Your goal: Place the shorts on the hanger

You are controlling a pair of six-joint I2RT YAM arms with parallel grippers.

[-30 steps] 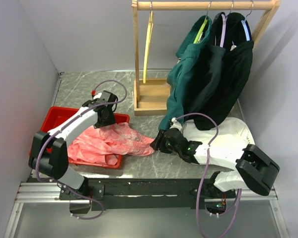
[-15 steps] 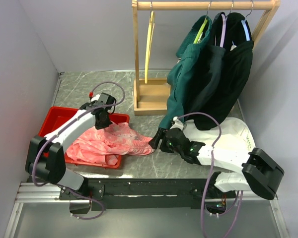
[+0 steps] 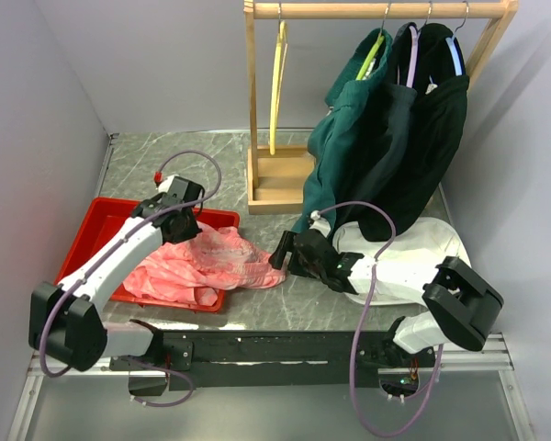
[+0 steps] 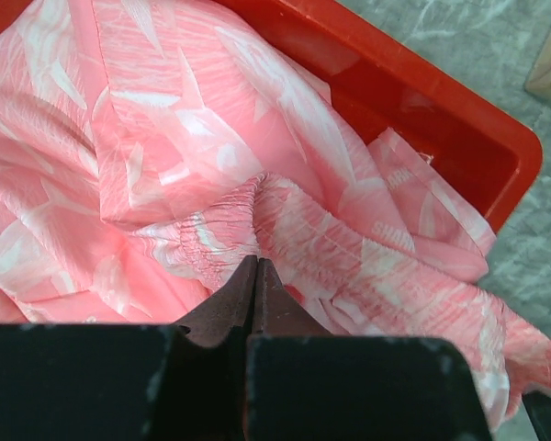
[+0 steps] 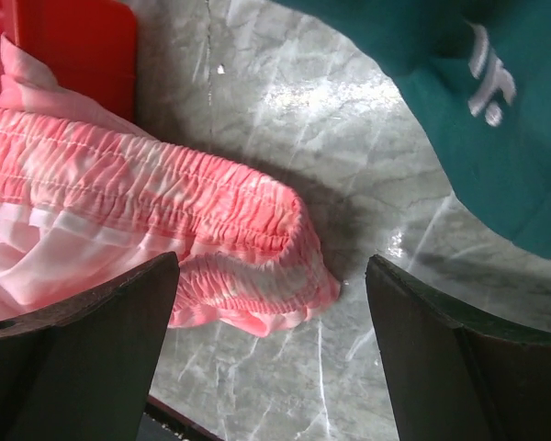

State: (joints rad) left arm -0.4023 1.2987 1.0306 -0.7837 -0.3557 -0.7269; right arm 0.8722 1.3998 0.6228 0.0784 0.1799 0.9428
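Note:
The salmon-pink shorts (image 3: 211, 266) lie crumpled in the red tray (image 3: 106, 216), with one end spilling onto the marble table. My left gripper (image 3: 185, 230) sits at the tray's far side, its jaws pressed together on a gathered fold of the shorts (image 4: 257, 197); in the left wrist view, the gripper (image 4: 255, 268) pinches that fold at its tips. My right gripper (image 3: 280, 257) stands open over the spilled waistband end (image 5: 193, 207), and the right wrist view shows this gripper (image 5: 271, 266) wide with that end between its fingers, untouched. The yellow hanger (image 3: 275, 83) hangs bare on the wooden rail.
A wooden rack (image 3: 280, 179) stands at the back centre. Dark green garments (image 3: 395, 138) on other hangers drape down close to the right arm; a teal one (image 5: 468, 110) hangs just beyond the right fingers. A white cloth (image 3: 422, 253) lies under the right arm.
The left gripper has shut on a fold of the shorts in the tray. The right gripper has opened wide and shifted slightly left toward the waistband end.

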